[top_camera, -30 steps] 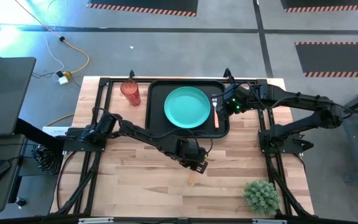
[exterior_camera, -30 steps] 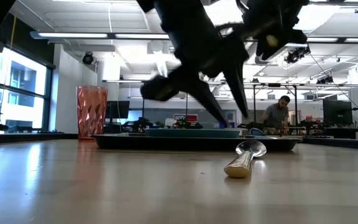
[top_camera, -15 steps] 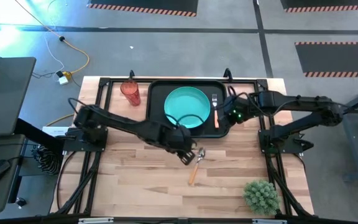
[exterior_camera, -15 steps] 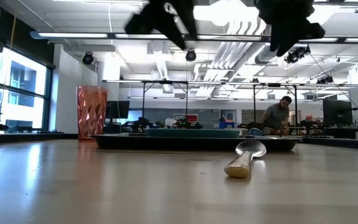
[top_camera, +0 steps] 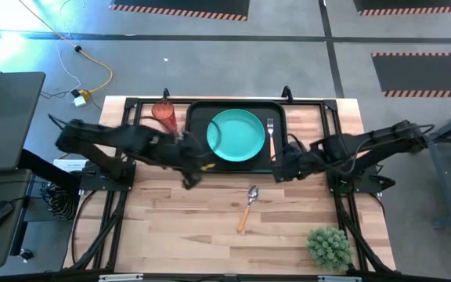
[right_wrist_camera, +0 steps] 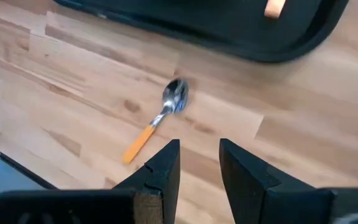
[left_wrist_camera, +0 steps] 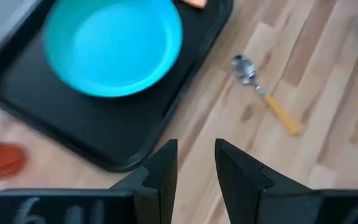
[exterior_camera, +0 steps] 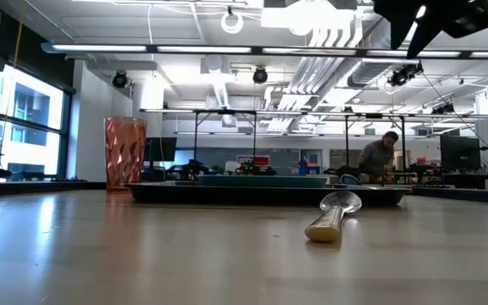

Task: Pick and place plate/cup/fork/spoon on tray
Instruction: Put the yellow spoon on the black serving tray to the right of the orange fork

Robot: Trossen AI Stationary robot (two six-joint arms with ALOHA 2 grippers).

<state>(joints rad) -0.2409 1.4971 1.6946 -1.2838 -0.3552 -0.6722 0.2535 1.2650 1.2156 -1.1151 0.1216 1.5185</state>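
Observation:
The teal plate (top_camera: 235, 135) lies in the black tray (top_camera: 198, 117), and the fork (top_camera: 271, 138) lies flat along the tray's right side. The red cup (top_camera: 164, 116) stands upright on the table left of the tray. The spoon (top_camera: 247, 207) lies flat on the wood in front of the tray, bowl toward the tray; it also shows in the left wrist view (left_wrist_camera: 263, 93) and the right wrist view (right_wrist_camera: 154, 121). My left gripper (top_camera: 188, 176) hovers near the tray's near left corner, fingers slightly apart, empty (left_wrist_camera: 196, 146). My right gripper (top_camera: 279, 168) hovers by the tray's near right corner, fingers slightly apart, empty (right_wrist_camera: 199, 146).
A green spiky ball plant (top_camera: 329, 247) stands at the table's near right corner. Bare wood lies around the spoon and along the near edge. A person (exterior_camera: 382, 157) stands far off in the room behind the table.
My left gripper has risen from just over the spoon and drawn back toward the table's left and far side, ending near the tray's near left corner. My right gripper has left the tray's right side and come toward the near edge. The spoon has stayed put.

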